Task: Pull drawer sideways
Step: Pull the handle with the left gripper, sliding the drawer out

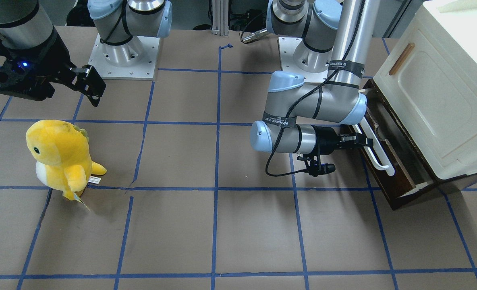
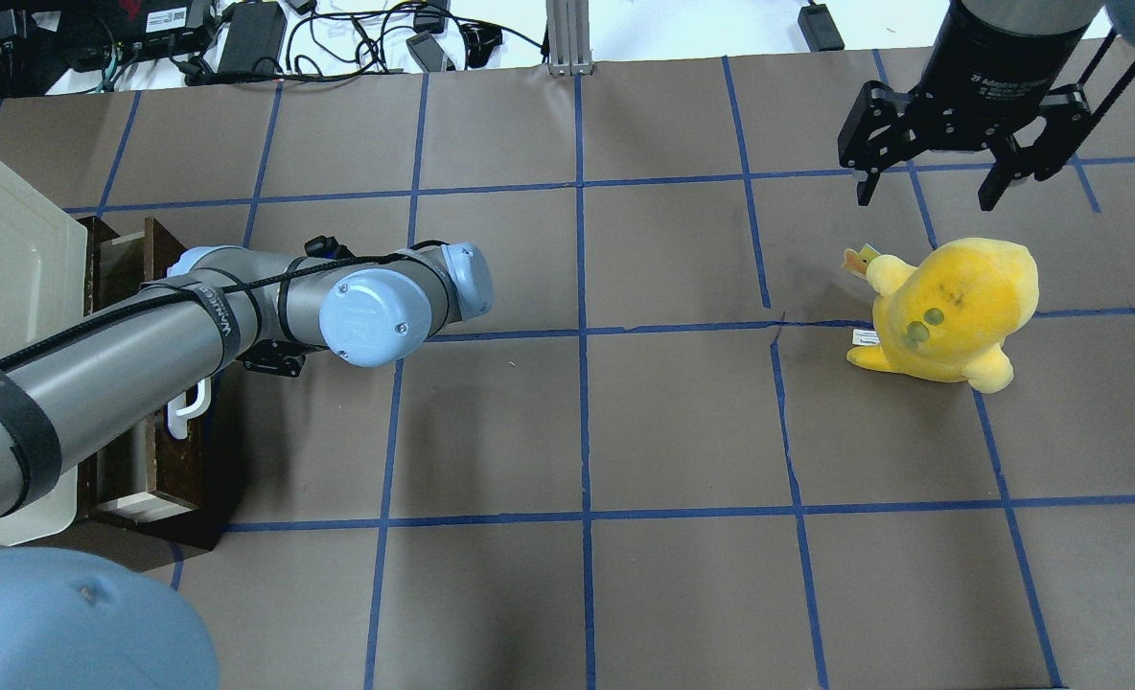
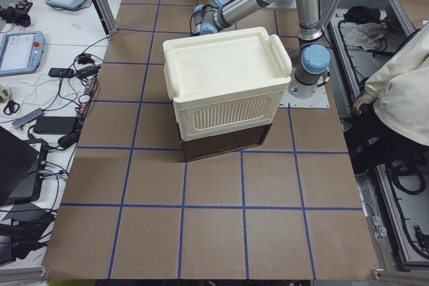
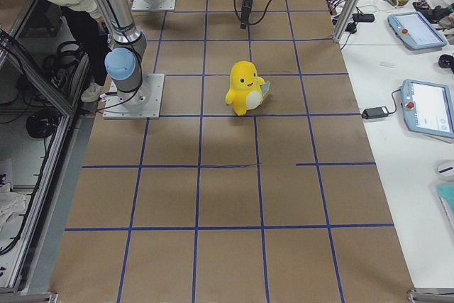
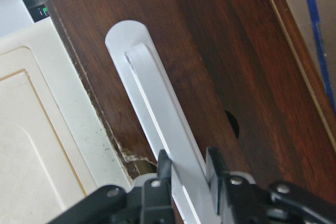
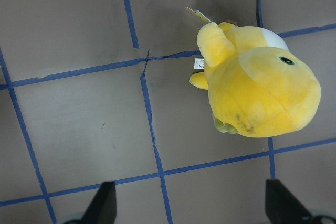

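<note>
The drawer has a dark brown wooden front and sits under a cream cabinet at the table's end on my left. It stands partly pulled out, and a strip of its inside shows in the overhead view. My left gripper is shut on the drawer's long white bar handle. In the left wrist view the two black fingers clamp the handle from both sides. My right gripper is open and empty, held above the table near a yellow plush toy.
The yellow plush toy stands on the brown, blue-taped table on my right side, and it also shows below the right wrist. The cabinet door above the drawer has a small tan wooden handle. Cables and chargers lie beyond the far edge.
</note>
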Tool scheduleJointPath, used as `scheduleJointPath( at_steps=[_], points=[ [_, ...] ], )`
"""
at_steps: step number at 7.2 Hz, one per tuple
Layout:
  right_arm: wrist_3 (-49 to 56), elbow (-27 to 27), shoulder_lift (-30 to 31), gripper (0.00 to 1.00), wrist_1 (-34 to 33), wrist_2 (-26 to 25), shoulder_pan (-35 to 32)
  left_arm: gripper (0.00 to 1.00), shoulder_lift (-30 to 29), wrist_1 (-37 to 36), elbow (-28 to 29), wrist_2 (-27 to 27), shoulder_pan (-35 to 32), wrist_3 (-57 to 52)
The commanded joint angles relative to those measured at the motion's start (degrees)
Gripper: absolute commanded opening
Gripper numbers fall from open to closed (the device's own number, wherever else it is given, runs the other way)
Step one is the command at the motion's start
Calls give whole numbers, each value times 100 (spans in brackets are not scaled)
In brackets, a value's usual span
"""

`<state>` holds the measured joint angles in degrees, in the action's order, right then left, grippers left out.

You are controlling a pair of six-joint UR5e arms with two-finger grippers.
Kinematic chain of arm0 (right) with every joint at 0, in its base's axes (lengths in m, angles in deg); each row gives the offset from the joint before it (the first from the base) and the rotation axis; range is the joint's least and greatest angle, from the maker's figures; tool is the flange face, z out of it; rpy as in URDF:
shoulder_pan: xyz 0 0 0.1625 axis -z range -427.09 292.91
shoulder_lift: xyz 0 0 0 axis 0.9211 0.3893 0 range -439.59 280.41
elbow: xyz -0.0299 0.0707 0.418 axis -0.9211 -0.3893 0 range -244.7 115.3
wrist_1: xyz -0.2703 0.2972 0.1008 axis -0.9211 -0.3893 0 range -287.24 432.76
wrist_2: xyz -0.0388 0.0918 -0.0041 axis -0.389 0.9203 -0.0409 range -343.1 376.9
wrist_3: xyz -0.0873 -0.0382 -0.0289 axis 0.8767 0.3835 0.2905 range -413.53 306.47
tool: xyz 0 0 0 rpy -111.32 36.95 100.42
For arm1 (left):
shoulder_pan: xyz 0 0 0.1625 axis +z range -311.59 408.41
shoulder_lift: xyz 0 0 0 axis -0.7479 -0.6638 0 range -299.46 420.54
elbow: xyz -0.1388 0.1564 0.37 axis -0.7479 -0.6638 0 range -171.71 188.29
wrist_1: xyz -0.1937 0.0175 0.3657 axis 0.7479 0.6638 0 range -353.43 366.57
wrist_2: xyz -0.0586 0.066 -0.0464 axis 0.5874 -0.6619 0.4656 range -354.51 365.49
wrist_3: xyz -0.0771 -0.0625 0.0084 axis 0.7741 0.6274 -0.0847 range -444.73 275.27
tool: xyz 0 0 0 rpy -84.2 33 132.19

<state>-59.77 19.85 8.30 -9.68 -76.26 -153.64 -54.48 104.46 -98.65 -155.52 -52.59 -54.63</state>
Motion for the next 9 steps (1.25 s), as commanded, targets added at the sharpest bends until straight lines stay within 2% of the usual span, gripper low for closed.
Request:
scheduleJointPath(
  at_steps=[1, 9],
  points=[
    [0, 0, 0, 100, 0, 0, 7, 24, -4, 3, 7, 0, -77, -12],
    [0, 0, 0, 100, 0, 0, 7, 24, -39, 3, 42, 18, -192, -30]
  ],
)
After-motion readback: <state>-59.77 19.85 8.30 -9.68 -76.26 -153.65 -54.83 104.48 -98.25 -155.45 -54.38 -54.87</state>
